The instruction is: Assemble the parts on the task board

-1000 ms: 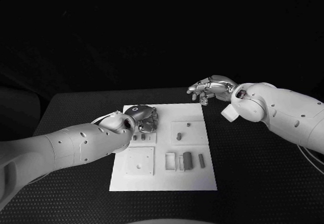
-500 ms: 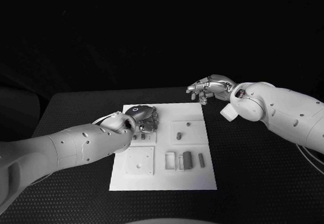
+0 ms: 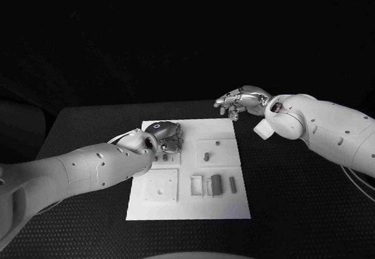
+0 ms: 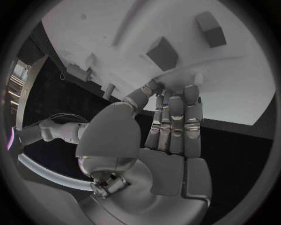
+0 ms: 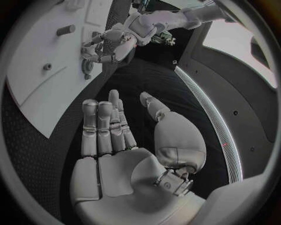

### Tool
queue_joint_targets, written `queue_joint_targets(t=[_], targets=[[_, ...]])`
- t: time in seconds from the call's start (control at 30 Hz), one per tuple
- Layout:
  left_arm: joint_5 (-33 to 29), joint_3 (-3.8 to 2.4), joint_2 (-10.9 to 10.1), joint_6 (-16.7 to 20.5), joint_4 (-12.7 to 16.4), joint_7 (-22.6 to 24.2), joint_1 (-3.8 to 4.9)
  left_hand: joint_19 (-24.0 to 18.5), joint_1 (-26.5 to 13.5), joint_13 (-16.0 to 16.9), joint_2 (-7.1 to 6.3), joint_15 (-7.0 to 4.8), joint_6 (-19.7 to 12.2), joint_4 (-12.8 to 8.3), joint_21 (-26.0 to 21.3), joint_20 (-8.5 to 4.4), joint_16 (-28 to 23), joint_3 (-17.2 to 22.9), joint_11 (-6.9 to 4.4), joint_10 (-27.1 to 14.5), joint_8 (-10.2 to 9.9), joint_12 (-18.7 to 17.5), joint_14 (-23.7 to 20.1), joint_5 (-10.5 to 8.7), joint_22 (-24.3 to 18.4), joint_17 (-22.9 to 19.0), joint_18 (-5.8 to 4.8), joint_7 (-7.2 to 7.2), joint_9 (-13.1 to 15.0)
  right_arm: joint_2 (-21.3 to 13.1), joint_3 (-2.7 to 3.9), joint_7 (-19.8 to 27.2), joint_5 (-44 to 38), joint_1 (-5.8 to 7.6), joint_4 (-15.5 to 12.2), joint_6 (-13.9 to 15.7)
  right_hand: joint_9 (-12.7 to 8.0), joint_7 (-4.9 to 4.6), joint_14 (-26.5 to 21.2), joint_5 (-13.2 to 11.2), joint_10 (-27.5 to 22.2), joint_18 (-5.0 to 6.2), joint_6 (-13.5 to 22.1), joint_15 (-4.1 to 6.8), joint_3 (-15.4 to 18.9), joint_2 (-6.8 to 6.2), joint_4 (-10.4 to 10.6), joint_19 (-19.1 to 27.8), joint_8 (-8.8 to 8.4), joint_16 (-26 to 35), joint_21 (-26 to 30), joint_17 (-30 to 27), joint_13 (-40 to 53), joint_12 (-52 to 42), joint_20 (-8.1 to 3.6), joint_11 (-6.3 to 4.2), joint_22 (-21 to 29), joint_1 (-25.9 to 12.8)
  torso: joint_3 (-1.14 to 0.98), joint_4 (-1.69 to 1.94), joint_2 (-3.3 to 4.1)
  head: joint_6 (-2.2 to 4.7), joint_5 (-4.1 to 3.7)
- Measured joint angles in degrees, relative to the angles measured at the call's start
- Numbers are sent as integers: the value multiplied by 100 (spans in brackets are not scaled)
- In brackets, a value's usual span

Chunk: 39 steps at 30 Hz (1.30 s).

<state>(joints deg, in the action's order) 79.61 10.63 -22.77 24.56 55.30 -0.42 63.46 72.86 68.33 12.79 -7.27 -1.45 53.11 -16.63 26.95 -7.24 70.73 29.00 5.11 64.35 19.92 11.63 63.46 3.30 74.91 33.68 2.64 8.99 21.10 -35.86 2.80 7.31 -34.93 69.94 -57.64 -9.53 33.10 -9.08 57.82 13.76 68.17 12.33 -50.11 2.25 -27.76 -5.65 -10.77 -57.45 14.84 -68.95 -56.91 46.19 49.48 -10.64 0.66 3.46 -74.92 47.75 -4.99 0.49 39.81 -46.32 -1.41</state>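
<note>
— Start from the left. Where's that arm?

— The left hand is down on the task board, at its far-left part, fingers pointing at the white surface. From the left wrist view the fingers lie straight and close together, tips at the board beside a raised block. Whether it has a part pinched, I cannot tell (the fingertips hide whatever sits under them).

— And the board itself?

— It lies in the middle of the black table. Just on the near side of the left hand sits a square plate; to the right of that, a row of small upright parts stands in the board's near-middle. Further back, two pegs stand in another square.

— The other arm?

— The right hand hovers off the board's far-right corner, above the table. Its fingers are spread loosely, palm bare, holding nothing.
</note>
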Motion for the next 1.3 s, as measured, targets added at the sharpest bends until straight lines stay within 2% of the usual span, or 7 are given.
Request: queue_joint_targets(t=[0.23,0.33,0.93,1.2,1.3], targets=[[-15,-6,39,-44,-59,0,-8,6,-71,28,71,0,11,0,41,8,25,0,-2,2,0,0,0,0,0,16,0,-12,3,5,0,0,0,0,4,0,5,8,1,0,0,0,-7,-1,0,0,0,13,0,0,0,0,0,0,-13,0,0,0,1,-3,-3,-5,-10],[-20,-12,55,-71,-81,1,-10,6,-94,43,94,-19,41,0,43,8,25,0,-42,41,0,1,19,0,-1,19,0,-42,10,8,0,0,0,0,5,0,5,9,2,0,0,0,-7,-2,0,0,0,14,0,0,0,0,0,0,-12,0,0,0,2,-3,-3,-7,-15],[-49,-32,88,-137,-139,43,-17,19,-104,54,342,-34,122,-4,94,-1,48,115,-46,142,22,-17,33,0,3,39,0,-80,16,18,0,0,-2,0,10,0,4,-2,-11,0,0,0,-21,11,0,0,0,22,0,0,0,1,1,0,-3,0,0,0,7,0,-4,-30,-11],[-54,-38,88,-196,-139,49,-11,90,-77,85,412,-120,207,-12,200,-52,89,271,-116,343,56,-56,122,19,2,61,0,-121,25,17,0,0,-2,0,8,0,4,-1,-10,0,0,0,-22,10,-16,0,-16,23,0,0,0,1,1,0,-2,0,0,0,10,3,-4,-34,-20],[-53,-41,88,-216,-140,49,-7,110,-62,87,427,-103,238,-14,218,-55,111,300,-125,375,67,-59,145,18,2,68,0,-130,31,17,0,0,-2,0,9,-1,4,-1,-10,0,0,-1,-22,10,-16,0,-16,23,0,0,0,1,1,0,-2,0,1,0,12,4,-2,-36,-23]])
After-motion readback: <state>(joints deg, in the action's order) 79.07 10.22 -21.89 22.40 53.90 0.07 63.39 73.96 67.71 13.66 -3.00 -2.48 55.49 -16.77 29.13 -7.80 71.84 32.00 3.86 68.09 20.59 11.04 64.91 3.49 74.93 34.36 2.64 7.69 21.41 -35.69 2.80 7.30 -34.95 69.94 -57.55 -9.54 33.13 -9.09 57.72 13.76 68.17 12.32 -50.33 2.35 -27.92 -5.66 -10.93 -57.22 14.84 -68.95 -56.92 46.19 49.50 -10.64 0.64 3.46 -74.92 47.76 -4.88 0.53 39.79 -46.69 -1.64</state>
